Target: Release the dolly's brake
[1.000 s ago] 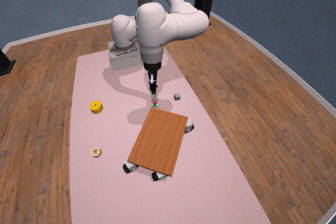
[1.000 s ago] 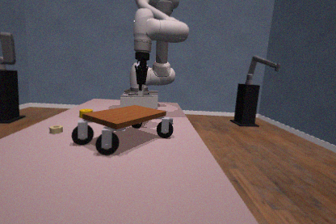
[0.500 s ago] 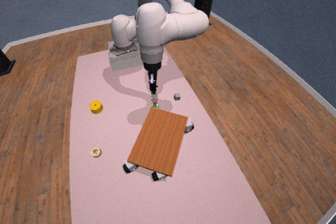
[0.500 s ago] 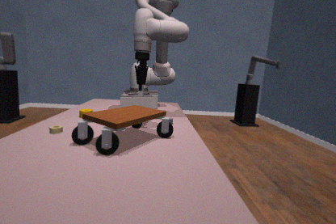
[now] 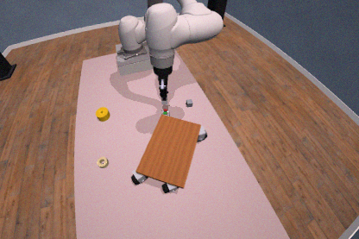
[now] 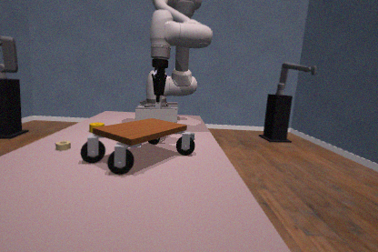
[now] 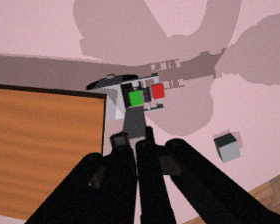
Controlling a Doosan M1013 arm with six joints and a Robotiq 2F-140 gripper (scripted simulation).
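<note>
Text: none can be read in any view.
Labels: none on the dolly (image 5: 170,151) or the arm (image 6: 174,36).
Numbers: none.
Signs: none on the wall (image 6: 82,36).
</note>
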